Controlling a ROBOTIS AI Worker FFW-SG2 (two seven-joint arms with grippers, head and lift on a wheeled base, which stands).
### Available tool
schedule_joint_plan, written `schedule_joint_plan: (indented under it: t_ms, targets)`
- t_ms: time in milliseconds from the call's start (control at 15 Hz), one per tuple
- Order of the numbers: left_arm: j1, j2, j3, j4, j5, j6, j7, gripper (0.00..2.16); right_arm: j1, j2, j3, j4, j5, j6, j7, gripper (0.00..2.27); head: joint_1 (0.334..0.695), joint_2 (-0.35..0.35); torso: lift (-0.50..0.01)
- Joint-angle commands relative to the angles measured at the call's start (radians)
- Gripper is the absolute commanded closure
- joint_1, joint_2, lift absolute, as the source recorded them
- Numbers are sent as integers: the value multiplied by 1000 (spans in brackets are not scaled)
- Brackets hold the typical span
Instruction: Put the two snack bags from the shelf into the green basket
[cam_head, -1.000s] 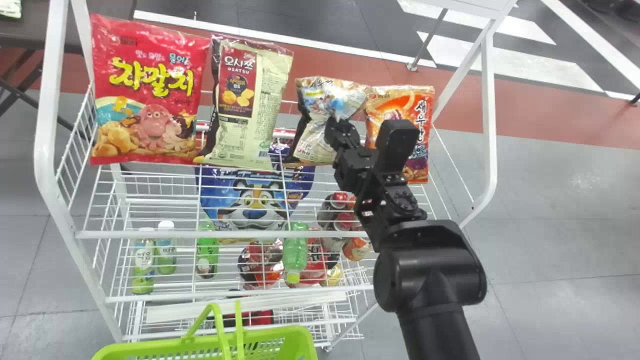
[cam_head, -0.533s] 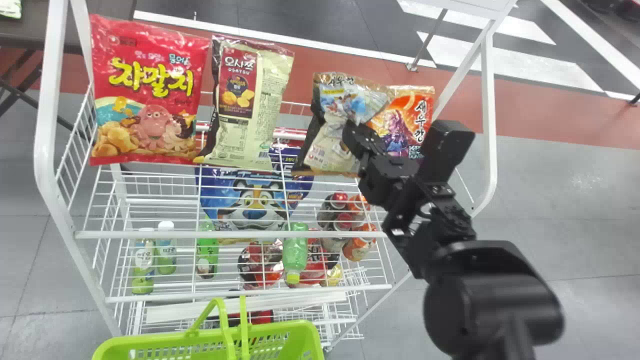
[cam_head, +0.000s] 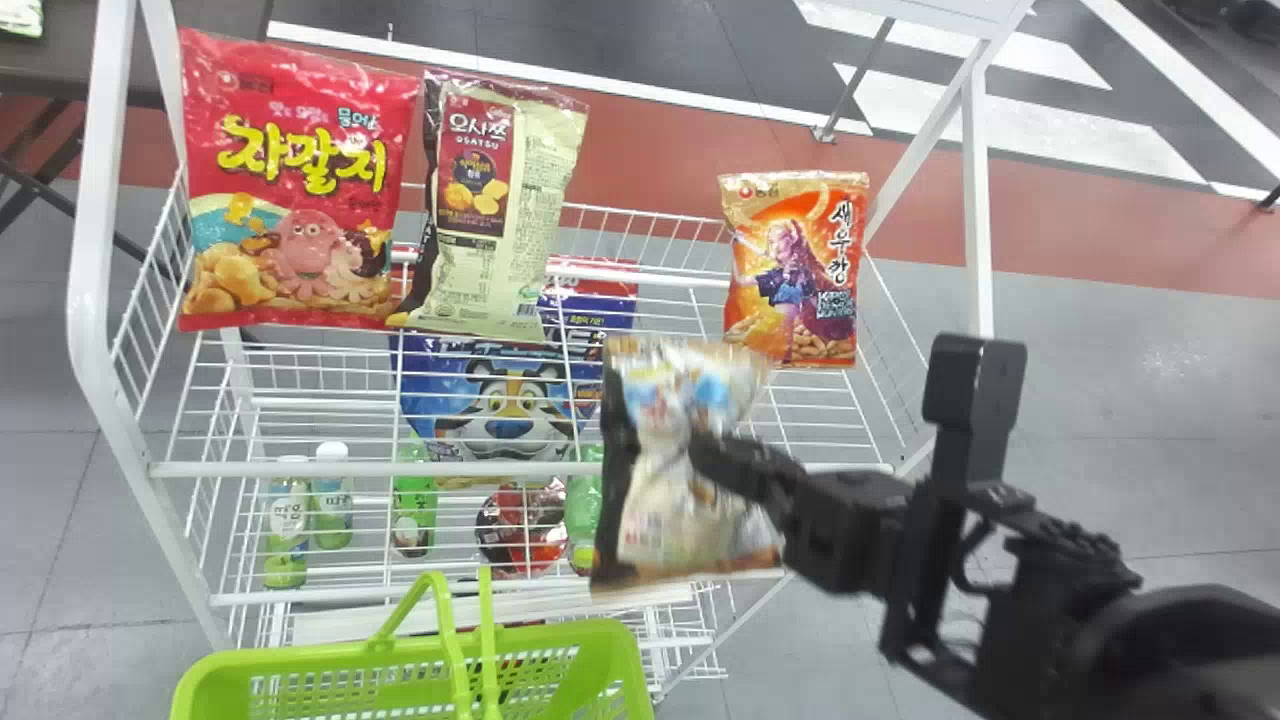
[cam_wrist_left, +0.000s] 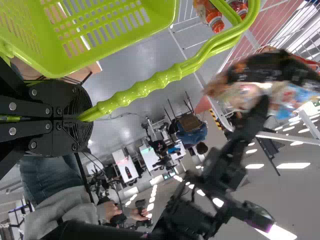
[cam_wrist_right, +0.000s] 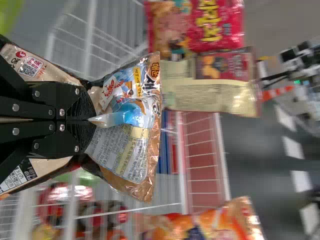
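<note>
Because the green basket should probably not swing when the snack bag drops in, the left claw is clenched on its handles, while the right claw grasps this bag's middle, before the shelf.

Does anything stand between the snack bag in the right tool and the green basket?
Partly: the basket's raised handles, gripped by the left tool, stand over the middle of the basket. Nothing visible stands between the bag and the basket's right end.
</note>
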Motion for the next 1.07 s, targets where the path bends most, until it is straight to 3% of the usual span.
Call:
schedule_joint_plan:
  t_ms: [0, 267, 800, 1000]
  targets:
    - [-1, -2, 1, 1, 0, 0, 2, 2138, 21, 1, -58, -62, -38, 151, 11, 2243, 695, -350, -7]
    - [-1, -5, -4, 7, 0, -3, 2, 2138, 50, 4, -58, -97, -85, 151, 28, 2243, 695, -350, -7]
    - [0, -6, -29, 4, -14, -3, 6, 2138, 111, -8, 136, -37, -58, 151, 6, 2243, 695, -350, -7]
    - [3, -6, -41, 1, -26, -3, 11, 2118, 84, -49, 265, 43, -19, 151, -60, 2243, 695, -350, -7]
